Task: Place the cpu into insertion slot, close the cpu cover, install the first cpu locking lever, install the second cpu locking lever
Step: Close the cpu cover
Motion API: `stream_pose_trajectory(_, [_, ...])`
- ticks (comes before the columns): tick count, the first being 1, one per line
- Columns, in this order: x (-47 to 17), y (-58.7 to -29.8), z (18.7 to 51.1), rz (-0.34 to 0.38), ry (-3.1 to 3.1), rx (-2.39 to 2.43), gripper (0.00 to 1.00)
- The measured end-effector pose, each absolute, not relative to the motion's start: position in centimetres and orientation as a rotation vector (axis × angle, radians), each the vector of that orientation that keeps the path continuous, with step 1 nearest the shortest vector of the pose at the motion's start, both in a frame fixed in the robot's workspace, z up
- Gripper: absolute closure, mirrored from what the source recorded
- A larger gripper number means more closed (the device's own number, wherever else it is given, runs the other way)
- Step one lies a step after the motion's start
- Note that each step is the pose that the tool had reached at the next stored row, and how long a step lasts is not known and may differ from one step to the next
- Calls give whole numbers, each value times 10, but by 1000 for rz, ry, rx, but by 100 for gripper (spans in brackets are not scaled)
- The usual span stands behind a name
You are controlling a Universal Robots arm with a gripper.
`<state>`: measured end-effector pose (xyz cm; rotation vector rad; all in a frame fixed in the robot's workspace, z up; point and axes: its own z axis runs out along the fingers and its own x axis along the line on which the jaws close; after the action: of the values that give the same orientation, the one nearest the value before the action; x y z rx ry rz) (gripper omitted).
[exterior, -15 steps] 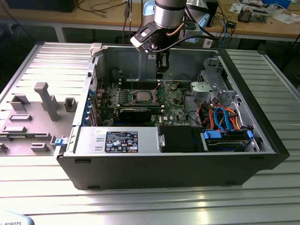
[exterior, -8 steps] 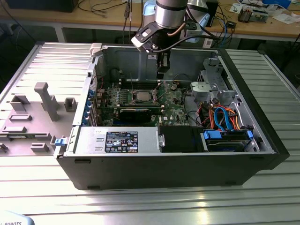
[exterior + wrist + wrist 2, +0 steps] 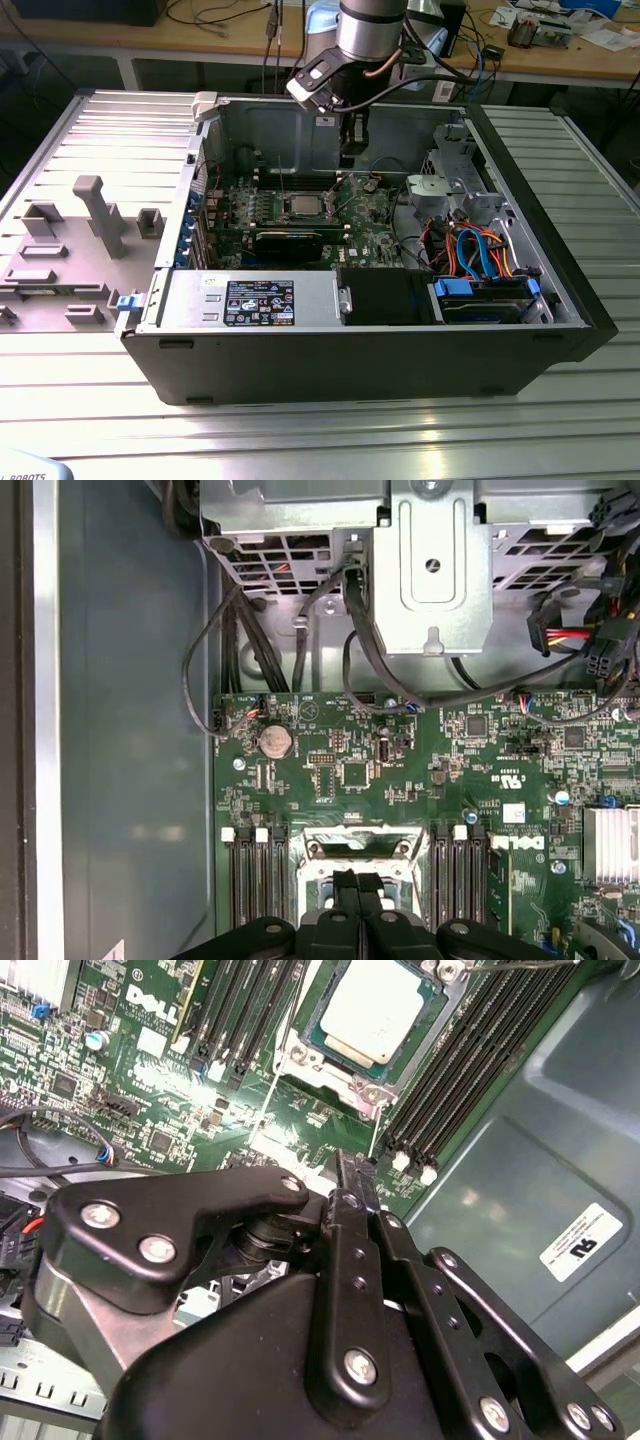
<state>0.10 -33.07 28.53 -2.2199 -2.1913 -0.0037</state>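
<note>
The cpu [image 3: 375, 1008], a square chip with a dull silver top, lies in the insertion slot [image 3: 300, 1055] on the green motherboard. The cpu cover [image 3: 340, 1068], a silvery frame, lies flat around the chip. Two thin wire levers [image 3: 266, 1110] stand up off the board beside the socket. In the exterior view the cpu [image 3: 303, 205] sits mid-board. My gripper [image 3: 348, 158] hangs above the board toward that view's right of the socket, shut and holding nothing. Its black fingertips [image 3: 348, 1168] are pressed together a short way from the socket. In the first wrist view my gripper [image 3: 357, 882] hides part of the insertion slot [image 3: 318, 848].
Black RAM slots [image 3: 470, 1070] flank the socket on both sides. A black expansion card [image 3: 288, 240] lies across the board in front of it. A metal drive cage [image 3: 440, 570] with cable bundles, a drive bay [image 3: 480, 295] and the case walls [image 3: 540, 210] close in the space.
</note>
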Motion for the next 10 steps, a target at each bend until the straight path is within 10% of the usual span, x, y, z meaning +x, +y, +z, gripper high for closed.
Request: stream_pose_trajectory(10, [13, -331, 282, -4, -2191, -2220, 89])
